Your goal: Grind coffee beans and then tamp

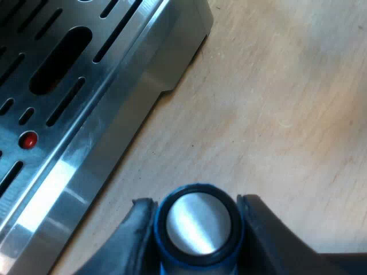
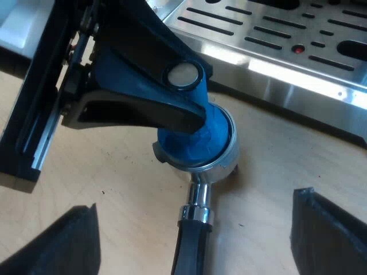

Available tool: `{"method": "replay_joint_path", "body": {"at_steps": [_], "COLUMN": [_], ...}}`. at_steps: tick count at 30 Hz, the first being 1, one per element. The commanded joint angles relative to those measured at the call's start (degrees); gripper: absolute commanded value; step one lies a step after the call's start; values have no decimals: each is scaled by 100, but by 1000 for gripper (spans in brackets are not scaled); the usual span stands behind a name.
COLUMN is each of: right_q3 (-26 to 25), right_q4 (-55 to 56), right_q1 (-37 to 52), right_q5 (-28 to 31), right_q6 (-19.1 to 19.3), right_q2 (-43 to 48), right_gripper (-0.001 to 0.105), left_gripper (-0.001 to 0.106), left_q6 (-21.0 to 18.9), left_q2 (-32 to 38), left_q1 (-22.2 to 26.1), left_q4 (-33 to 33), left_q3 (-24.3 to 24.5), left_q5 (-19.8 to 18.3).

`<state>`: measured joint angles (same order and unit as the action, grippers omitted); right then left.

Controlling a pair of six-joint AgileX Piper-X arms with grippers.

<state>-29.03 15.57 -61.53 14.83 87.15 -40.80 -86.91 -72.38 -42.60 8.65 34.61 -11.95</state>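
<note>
**Left wrist view.** The left claw is closed on the blue tamper, with one finger on each side of its body and its shiny round cap facing up. Just beside it runs the edge of the coffee machine's drip tray, slotted steel with a small red dot set in it. The desk is pale wood with bright light across it, and there is glare on the steel. The tamper's foot and whatever it rests on are hidden beneath it. The risk I see is that a slanted press would go unnoticed from this side.

**Right wrist view.** The tamper's foot sits inside the bowl of the metal holder, which lies on the desk close to the tray's edge. The holder's dark handle points out between the fingers of the right claw. That claw is wide open, holds nothing, and stands apart from the handle on both sides. Nothing steadies the holder, so I judge that a hard or off-centre push could tip it, slide it toward the tray, or pack the grounds unevenly. A few dark specks lie on the wood near it. Of the room I can tell no more than that the light is strong.
</note>
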Motion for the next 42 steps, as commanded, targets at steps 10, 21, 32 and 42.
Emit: {"method": "replay_joint_path", "body": {"at_steps": [10,21,32,42], "right_q3": [-14,-14,-14,-14], "right_q4": [-35,-35,-35,-35], "right_q1": [23,23,23,23], "right_q5": [-8,-8,-8,-8], "right_q6": [47,47,47,47], "right_q2": [46,46,46,46], "right_gripper": [70,70,70,70], "left_gripper": [1,1,1,1], "left_q6": [21,21,-174,-174], "left_q2": [-11,-11,-11,-11], "left_q1": [-4,-4,-4,-4], "left_q4": [-685,-1056,-990,-1003], "left_q3": [-499,-1371,-1807,-1807], "left_q5": [99,60,-117,-57]}}
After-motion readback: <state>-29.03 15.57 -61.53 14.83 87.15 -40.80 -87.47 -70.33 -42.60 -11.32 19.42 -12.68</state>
